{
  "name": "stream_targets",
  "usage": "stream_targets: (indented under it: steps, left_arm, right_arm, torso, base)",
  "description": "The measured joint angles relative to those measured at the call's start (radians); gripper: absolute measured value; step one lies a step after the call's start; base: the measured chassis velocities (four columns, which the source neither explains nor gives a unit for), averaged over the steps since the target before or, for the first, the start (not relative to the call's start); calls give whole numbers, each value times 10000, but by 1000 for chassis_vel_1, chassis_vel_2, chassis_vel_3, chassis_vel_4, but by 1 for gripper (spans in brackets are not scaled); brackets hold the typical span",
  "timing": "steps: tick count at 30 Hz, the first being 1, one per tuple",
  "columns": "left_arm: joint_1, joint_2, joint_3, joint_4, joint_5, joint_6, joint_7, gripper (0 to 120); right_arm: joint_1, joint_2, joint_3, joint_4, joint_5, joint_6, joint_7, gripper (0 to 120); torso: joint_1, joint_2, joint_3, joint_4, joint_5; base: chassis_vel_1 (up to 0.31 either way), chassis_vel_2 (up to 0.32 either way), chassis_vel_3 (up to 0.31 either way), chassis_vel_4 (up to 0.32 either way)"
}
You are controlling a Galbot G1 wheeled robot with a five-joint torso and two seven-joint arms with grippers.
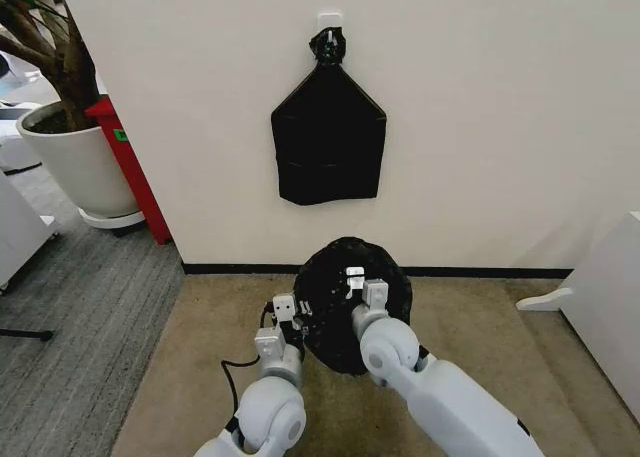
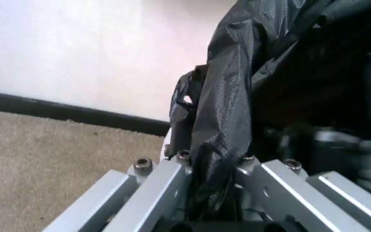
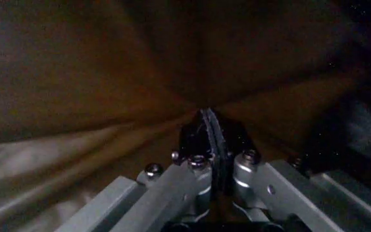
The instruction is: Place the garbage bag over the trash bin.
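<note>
Garbage bag (image 1: pixel 340 302) mouth seemingly facing up, left gripper (image 2: pixel 214 181) and right gripper (image 3: pixel 212 145) each pinching its film

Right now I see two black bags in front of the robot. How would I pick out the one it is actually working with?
Start at the white wall and drop to the tan carpet below it. There, the garbage bag sits rumpled into a round black mound, pinched by the left gripper and the right gripper. The other one, the flat black bag bundle, hangs smooth from a wall hook, knotted on top.
</note>
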Motion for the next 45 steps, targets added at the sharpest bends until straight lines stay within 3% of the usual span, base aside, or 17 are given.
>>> stream_targets:
  steps: [12, 22, 26, 31, 36, 45]
  left_arm:
    - [558, -40, 18, -456, 688, -87, 226, 1]
    - [143, 4, -150, -197, 506, -160, 192, 1]
    - [35, -117, -149, -189, 482, -142, 161, 1]
    - [215, -246, -67, -109, 598, -144, 184, 1]
    - [325, -232, -16, -100, 685, -167, 202, 1]
    - [356, -224, -57, -69, 770, -259, 238, 1]
  right_arm:
    - [660, 299, -556, -1479, -439, 208, -7, 0]
    - [-300, -547, -238, -1076, -783, 323, -338, 0]
    - [-290, -300, -767, -872, -852, 314, -251, 0]
    - [667, 565, -1307, -1193, -771, 201, -14, 0]
    - [1207, 802, -1218, -1481, -678, 206, 55, 0]
    - [639, -102, -620, -1372, -831, 366, -175, 0]
  torso:
    - [0, 0, 0, 2, 1]
    - [0, 0, 0, -6, 0]
    - [0, 0, 0, -3, -2]
    - [0, -1, 0, 4, 2]
    - [0, 0, 0, 4, 1]
    - [0, 0, 0, -2, 0]
  base:
    - [0, 0, 0, 0]
    - [0, 0, 0, 0]
    - [0, 0, 0, 0]
    - [0, 0, 0, 0]
    - [0, 0, 0, 0]
    - [0, 0, 0, 0]
